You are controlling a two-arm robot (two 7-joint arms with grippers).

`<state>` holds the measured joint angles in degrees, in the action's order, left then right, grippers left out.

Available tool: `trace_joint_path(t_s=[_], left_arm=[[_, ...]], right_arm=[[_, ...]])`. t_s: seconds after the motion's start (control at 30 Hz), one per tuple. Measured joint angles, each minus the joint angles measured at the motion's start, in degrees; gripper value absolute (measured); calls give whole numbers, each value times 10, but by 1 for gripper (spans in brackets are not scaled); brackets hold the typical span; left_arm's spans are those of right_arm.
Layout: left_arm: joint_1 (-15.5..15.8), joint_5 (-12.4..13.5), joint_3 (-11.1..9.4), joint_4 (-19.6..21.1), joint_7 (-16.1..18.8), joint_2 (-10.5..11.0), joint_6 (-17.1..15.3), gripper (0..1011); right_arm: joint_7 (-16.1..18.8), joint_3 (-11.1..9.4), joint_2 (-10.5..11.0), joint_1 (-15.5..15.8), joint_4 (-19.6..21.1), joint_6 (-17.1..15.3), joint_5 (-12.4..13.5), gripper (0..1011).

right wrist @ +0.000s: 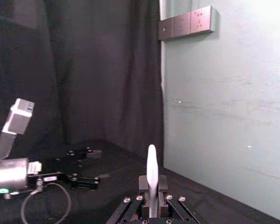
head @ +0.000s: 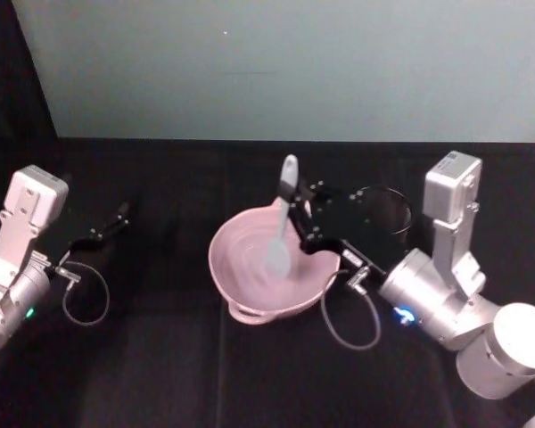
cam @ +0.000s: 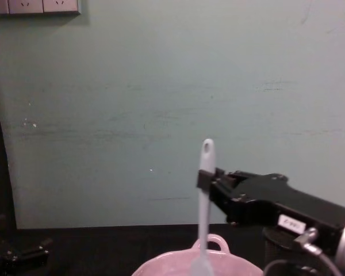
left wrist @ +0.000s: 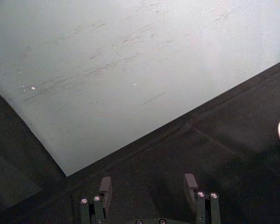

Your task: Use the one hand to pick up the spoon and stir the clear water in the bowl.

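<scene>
Nearly upright, the spoon [head: 286, 201] [cam: 206, 190] [right wrist: 151, 175] is clamped by its handle between the jaws of the right gripper [head: 296, 214] [cam: 204, 181] [right wrist: 151, 186], which are drawn in narrow on it. The handle tip with its hole rises above the jaws. The pale blade hangs below them, down inside the pink bowl [head: 223, 267] [cam: 236, 267]. The water [head: 267, 281] shows as a faint sheen at most, so whether the blade dips into it I cannot tell. The bowl sits directly under the jaws on the black table [head: 160, 374], its loop handle just behind the spoon in the chest view. Behind the jaws, beside the gripper's body, stands a black wire-mesh cup [head: 385, 209]. Well apart from those jaws, on the robot's left, the left gripper [head: 116, 218] [left wrist: 148, 186] rests on the table, its jaws wide with nothing between them.
</scene>
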<state>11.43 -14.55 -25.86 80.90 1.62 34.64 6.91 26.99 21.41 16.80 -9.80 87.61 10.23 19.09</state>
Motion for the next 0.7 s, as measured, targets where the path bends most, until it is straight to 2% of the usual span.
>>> trace_joint_path(t_s=[0.13,0.2,0.3,0.33,0.43,0.7], left_arm=[[0,0,0,0,0,0,0,1011],[0,0,0,0,0,0,0,1011],[0,0,0,0,0,0,0,1011],[0,0,0,0,0,0,0,1011],[0,0,0,0,0,0,0,1011],[0,0,0,0,0,0,0,1011]], right_arm=[[0,14,-14,-8,-14,10,1,110],[-2,21,-29,-19,-33,23,0,110],[-8,26,-46,-34,-60,39,-2,110],[-8,26,-46,-34,-60,39,-2,110],[-21,26,-66,-53,-96,59,-13,110],[-64,15,-91,-81,-158,87,-56,110]])
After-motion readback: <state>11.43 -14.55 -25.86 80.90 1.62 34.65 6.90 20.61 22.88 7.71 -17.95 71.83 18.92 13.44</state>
